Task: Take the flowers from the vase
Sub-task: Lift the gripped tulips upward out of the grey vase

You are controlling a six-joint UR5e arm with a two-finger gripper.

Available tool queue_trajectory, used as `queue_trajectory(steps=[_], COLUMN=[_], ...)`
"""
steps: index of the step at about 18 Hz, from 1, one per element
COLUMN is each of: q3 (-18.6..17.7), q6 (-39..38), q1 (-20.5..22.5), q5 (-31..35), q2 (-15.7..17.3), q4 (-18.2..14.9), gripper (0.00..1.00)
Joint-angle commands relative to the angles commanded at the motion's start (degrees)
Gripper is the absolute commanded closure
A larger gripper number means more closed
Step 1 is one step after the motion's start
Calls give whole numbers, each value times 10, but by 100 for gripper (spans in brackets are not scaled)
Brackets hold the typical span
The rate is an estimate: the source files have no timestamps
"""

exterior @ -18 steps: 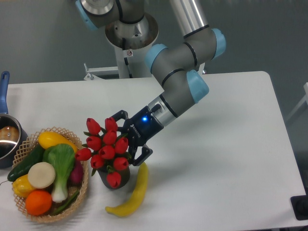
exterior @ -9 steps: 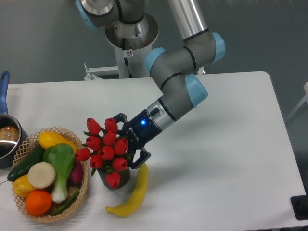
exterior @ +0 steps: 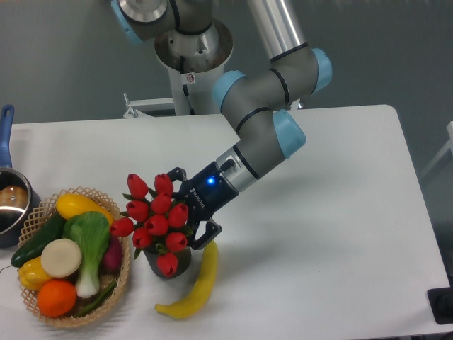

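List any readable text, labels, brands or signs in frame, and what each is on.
None can be read for certain.
Gripper: small white brand lettering on its black body, too small and blurred to read.
Robot base column: small red-and-white warning sticker, symbol or text not legible.
Flowers, vase, basket, pot, banana: no markings visible.

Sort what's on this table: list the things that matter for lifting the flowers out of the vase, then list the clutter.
Belongs to the job:
flowers, standing in the vase
vase
gripper, at the bunch, jaws spread

Just lying about:
yellow banana, beside the vase
wicker basket of vegetables
blue-handled pot, at the left edge
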Motion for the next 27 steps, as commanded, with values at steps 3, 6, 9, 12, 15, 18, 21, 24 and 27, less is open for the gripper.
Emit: queue_trajectory(steps=[3, 6, 9, 12, 15, 18, 21, 24, 27], q3=[-1, 0, -2, -3, -6, -9, -11, -11, -11], q6=[1, 2, 1, 1, 0, -1, -2, -17, -27], q1=[0, 0, 0, 0, 0, 1, 1, 1, 3], q5=[0, -1, -1, -1, -4, -13, -21, -22, -25], q2=[-1, -1, -1, -1, 2, 3, 6, 15, 23], q4=[0, 0, 1, 1, 1, 2, 2, 3, 2], gripper=[31, 38, 49, 55, 60, 63, 63, 63, 63])
